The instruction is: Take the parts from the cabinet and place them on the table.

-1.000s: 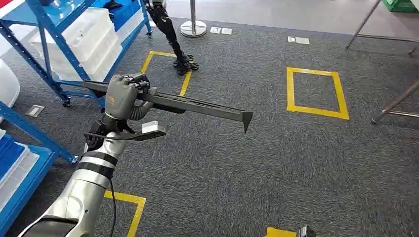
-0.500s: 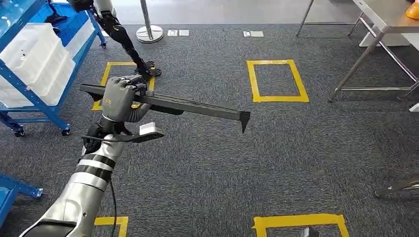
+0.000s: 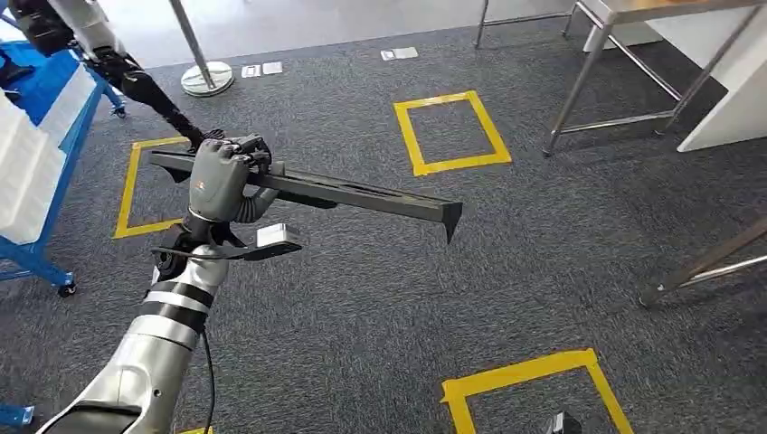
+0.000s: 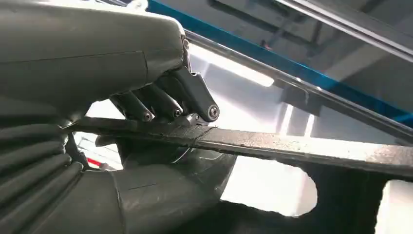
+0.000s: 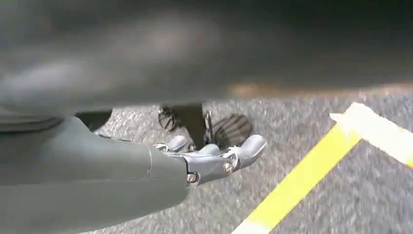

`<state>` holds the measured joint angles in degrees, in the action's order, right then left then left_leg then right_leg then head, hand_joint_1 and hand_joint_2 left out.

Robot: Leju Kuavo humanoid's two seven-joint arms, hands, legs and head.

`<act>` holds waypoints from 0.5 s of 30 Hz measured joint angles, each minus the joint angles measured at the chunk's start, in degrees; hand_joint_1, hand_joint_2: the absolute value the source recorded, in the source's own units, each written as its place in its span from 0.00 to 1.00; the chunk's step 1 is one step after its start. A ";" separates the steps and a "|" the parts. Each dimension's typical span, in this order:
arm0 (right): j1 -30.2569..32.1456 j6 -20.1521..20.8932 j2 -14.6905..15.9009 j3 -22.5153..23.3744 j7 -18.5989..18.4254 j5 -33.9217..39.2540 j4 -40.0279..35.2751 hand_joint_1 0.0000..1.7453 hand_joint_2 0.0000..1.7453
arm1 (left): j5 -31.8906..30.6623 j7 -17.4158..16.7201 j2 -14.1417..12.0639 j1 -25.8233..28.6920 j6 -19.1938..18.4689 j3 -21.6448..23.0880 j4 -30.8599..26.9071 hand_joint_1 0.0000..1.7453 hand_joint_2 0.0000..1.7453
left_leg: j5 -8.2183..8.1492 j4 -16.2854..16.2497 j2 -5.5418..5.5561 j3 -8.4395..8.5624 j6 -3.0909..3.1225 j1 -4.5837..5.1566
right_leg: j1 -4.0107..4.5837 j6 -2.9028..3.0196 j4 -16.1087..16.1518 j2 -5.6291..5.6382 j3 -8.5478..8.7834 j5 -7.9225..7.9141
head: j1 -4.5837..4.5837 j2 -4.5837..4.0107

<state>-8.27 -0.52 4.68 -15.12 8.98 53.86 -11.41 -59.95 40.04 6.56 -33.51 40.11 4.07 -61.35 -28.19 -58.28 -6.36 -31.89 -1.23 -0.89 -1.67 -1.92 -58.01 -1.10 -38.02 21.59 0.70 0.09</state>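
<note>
My left hand point(image 3: 222, 176) grips a long black bar-shaped part point(image 3: 362, 194) near its left end and holds it level above the carpet, its hooked tip point(image 3: 449, 220) pointing right. In the left wrist view the dark fingers point(image 4: 160, 100) wrap over the same black part point(image 4: 302, 148) with the thumb beneath it. My right hand point(image 5: 214, 156) hangs over the grey carpet with its fingers loosely extended and nothing in them. A metal table point(image 3: 624, 14) stands at the back right on steel legs.
A blue cabinet point(image 3: 41, 108) with white bins stands at the far left. Another robot's black leg point(image 3: 136, 81) stands beside it, with a round pole base point(image 3: 206, 79) behind. Yellow tape squares point(image 3: 449, 131) mark the grey carpet. A second table's leg point(image 3: 705, 262) crosses the right edge.
The whole view has swung right: the blue cabinet slid off to the left and the metal table came in at the back right. My left hand still holds the part the same way.
</note>
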 joint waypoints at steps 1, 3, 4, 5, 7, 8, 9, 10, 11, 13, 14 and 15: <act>0.00 0.00 -0.09 0.00 0.00 0.00 0.00 0.00 0.00 | -0.02 0.00 0.02 -0.05 0.00 0.02 0.00 1.00 1.00 | -1.25 -2.01 3.04 -0.78 0.07 -0.27 | -0.06 0.31 -0.01 0.61 0.24 0.13 | 0.31 0.00; -0.37 -0.02 0.06 0.02 0.00 -0.02 0.00 0.00 0.00 | -0.04 0.00 0.02 -0.07 0.02 0.02 0.00 1.00 1.00 | -5.07 -10.61 5.85 -5.11 0.37 -0.02 | 0.21 1.27 -0.04 1.76 0.45 0.24 | 0.63 0.00; -0.47 0.00 0.09 0.04 0.00 -0.11 0.00 0.00 0.00 | -0.13 0.00 0.00 0.08 0.02 0.02 0.00 1.00 1.00 | -6.47 -14.95 6.28 -7.64 0.47 0.00 | 0.41 1.47 -0.04 2.53 0.53 0.38 | 0.55 0.00; -0.45 -0.02 0.06 0.02 0.00 -0.18 0.00 0.00 0.00 | -0.35 0.00 0.00 0.30 0.02 0.02 0.00 1.00 1.00 | -6.82 -17.89 6.48 -9.71 0.60 0.02 | 0.67 1.62 -0.07 3.47 0.72 0.48 | 0.59 0.00; -0.26 -0.07 0.06 0.04 -0.04 -0.37 0.02 0.00 0.00 | -0.74 0.00 -0.02 0.76 0.02 -0.02 -0.35 1.00 1.00 | -3.76 -16.02 6.64 -10.10 1.29 0.19 | 0.99 1.87 -0.10 5.29 1.24 0.68 | 0.57 0.00; -0.22 -0.11 0.04 0.04 -0.04 -0.48 0.00 0.00 0.00 | -0.72 0.00 -0.04 0.89 0.02 -0.15 -1.02 1.00 1.00 | -0.60 -11.72 7.05 -8.58 1.72 0.27 | 1.04 1.95 -0.10 6.24 1.54 0.77 | 0.61 0.00; -0.22 -0.17 -0.02 0.04 -0.07 -0.52 0.00 0.00 0.00 | -0.72 0.00 -0.04 0.88 0.02 -0.28 -1.72 1.00 1.00 | 2.36 -6.83 8.13 -6.69 2.12 0.31 | 1.04 1.99 -0.11 7.05 1.79 0.86 | 0.57 0.00; -0.21 -0.20 -0.22 0.04 -0.07 -0.68 0.02 0.00 0.00 | -0.68 0.00 0.00 0.89 0.02 -0.55 -2.52 1.00 1.00 | 4.41 -2.88 11.39 -5.40 2.36 0.21 | 0.84 1.85 -0.08 7.65 1.65 0.97 | 0.52 0.00; -0.44 -0.26 -0.33 0.04 -0.09 -0.83 0.00 0.00 0.00 | -0.63 0.00 0.07 0.92 0.02 -1.05 -3.49 1.00 1.00 | 4.02 -1.26 12.59 -4.13 2.40 -0.09 | 1.51 1.62 -0.42 8.36 1.31 1.09 | 0.41 0.00; -0.29 -0.31 -0.31 0.13 -0.24 -1.16 0.02 0.00 0.00 | -1.16 0.00 0.35 0.97 0.02 -1.20 -4.99 1.00 1.00 | 3.63 -0.98 11.30 -4.05 2.14 0.61 | 0.55 0.88 -0.08 9.75 0.71 0.77 | 0.59 0.00; 0.00 -0.31 -0.31 0.22 -0.26 -1.25 0.02 0.00 0.00 | -1.33 0.00 0.35 0.90 0.02 -1.22 -5.55 1.00 1.00 | 3.71 -0.73 10.59 -3.80 2.31 0.72 | 0.36 0.41 0.22 10.51 0.65 0.55 | 0.83 0.00; 0.14 -0.33 -0.31 0.31 -0.28 -1.36 0.02 0.00 0.00 | -1.42 0.00 0.41 0.86 0.02 -1.27 -5.90 1.00 1.00 | 4.13 0.39 9.73 -3.15 2.72 0.12 | 0.73 0.09 0.30 11.06 0.59 0.66 | 0.72 0.00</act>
<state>-8.13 -0.85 4.37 -14.82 8.70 52.50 -11.39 -61.38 40.04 6.97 -32.66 40.13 2.80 -67.26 -24.06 -57.89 3.37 -35.04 1.49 -0.77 -0.94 -1.82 -57.71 9.96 -37.43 22.24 1.42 0.09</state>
